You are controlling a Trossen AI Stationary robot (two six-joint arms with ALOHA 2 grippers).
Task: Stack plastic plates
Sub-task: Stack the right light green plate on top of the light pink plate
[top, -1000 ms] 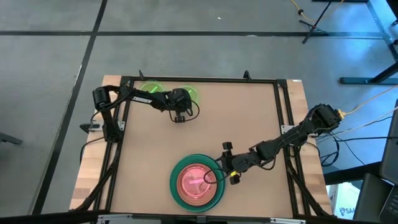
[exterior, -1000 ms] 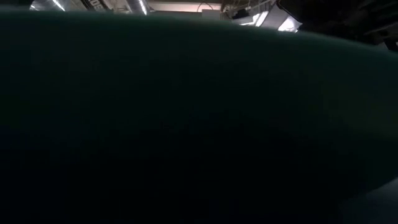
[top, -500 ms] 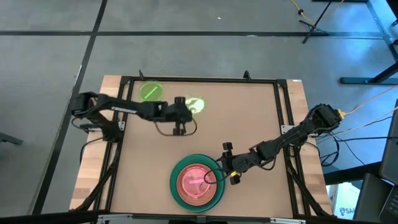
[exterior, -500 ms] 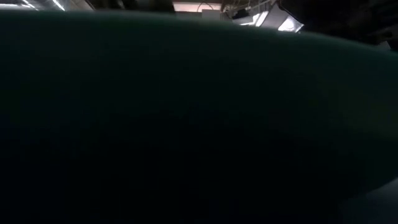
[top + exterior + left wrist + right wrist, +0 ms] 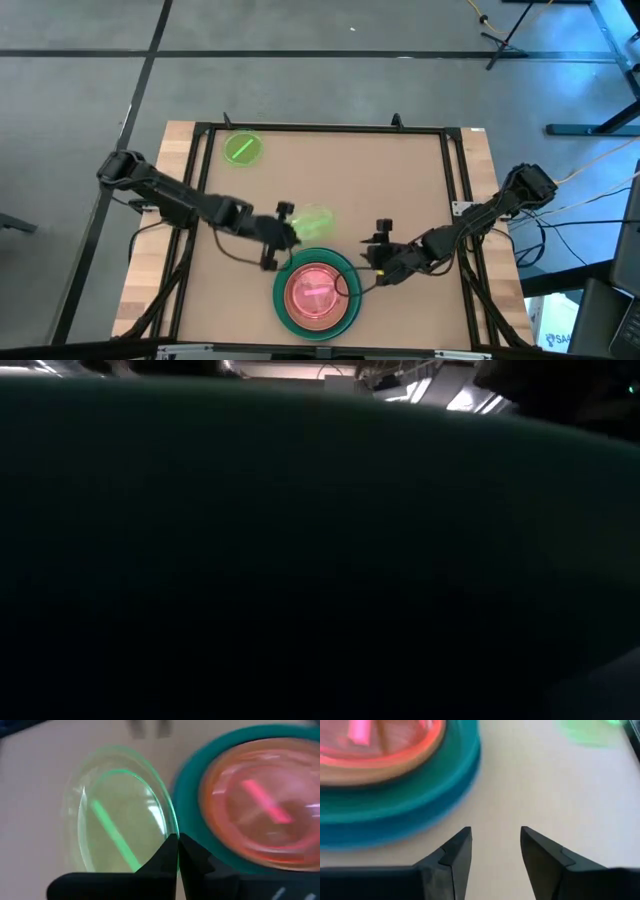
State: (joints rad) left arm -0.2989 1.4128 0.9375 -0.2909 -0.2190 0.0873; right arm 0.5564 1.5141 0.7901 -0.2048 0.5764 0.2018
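A stack of plates (image 5: 317, 293) sits near the table's near edge: a large teal-green plate (image 5: 190, 780) at the bottom and a pink one (image 5: 260, 805) on top. My left gripper (image 5: 296, 232) is just far-left of the stack, shut on a small translucent neon-green plate (image 5: 314, 221). A second neon-green plate (image 5: 242, 149) lies flat at the far left. My right gripper (image 5: 370, 257) is open, low over the table right of the stack (image 5: 395, 780), touching nothing. The low view is filled by the dark teal plate's rim (image 5: 320, 560). My left gripper pinches the small neon-green plate by its rim (image 5: 170, 831), on the side nearest the stack, between the two fingertips (image 5: 167, 852). The fingers come from the table's left, slanting down. The plate stands out beyond the fingers, tilted; it is clear of the table.
A black frame (image 5: 320, 128) borders the brown table top. Bare table surface lies between the stack and the far edge, and to the right of the stack around my right gripper (image 5: 495, 845).
My left gripper has taken one of the two small neon-green plates from the far left and carried it toward the near edge, up to the stack's far-left side. The other green plate has stayed put. My right gripper has drawn back a little to the right, away from the stack.
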